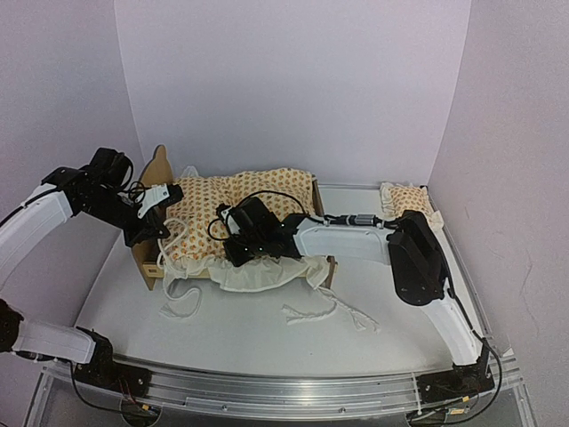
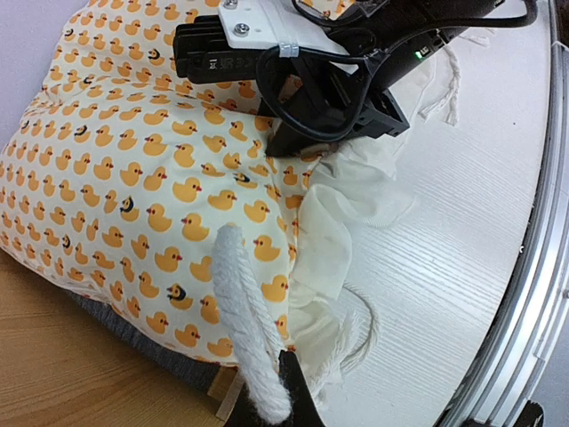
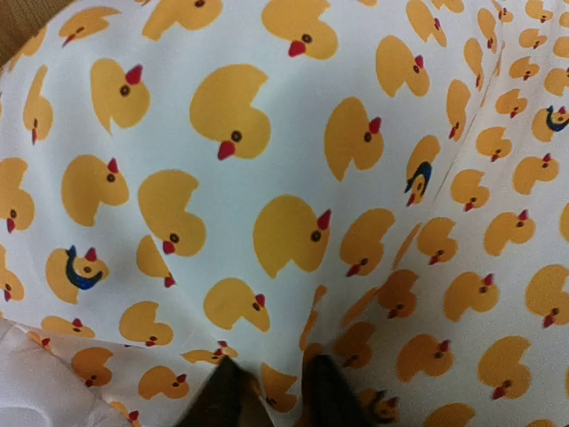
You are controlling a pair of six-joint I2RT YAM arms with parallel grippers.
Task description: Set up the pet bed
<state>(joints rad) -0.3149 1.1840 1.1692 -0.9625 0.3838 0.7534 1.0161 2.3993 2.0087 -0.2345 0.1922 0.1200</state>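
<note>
Plywood pet bed (image 1: 160, 167) sits left of centre on the surface (image 1: 249, 334), with a duck-print cushion (image 1: 267, 189) lying in it. The left end effector (image 2: 283, 402) is clamped on a white cord (image 2: 238, 302) — best kept taut while the right end effector (image 3: 271, 396) smooths the cushion (fingertips slightly apart; whether they grip the fabric is unclear). The top and left wrist views show the frame — the right wrist view sees mostly fabric.

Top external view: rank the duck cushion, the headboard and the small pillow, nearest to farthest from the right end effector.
1. Duck cushion: directly under the right end effector, in the bed.
2. Headboard: at the bed's left end.
3. Small pillow: back right corner, off the bed.
</note>
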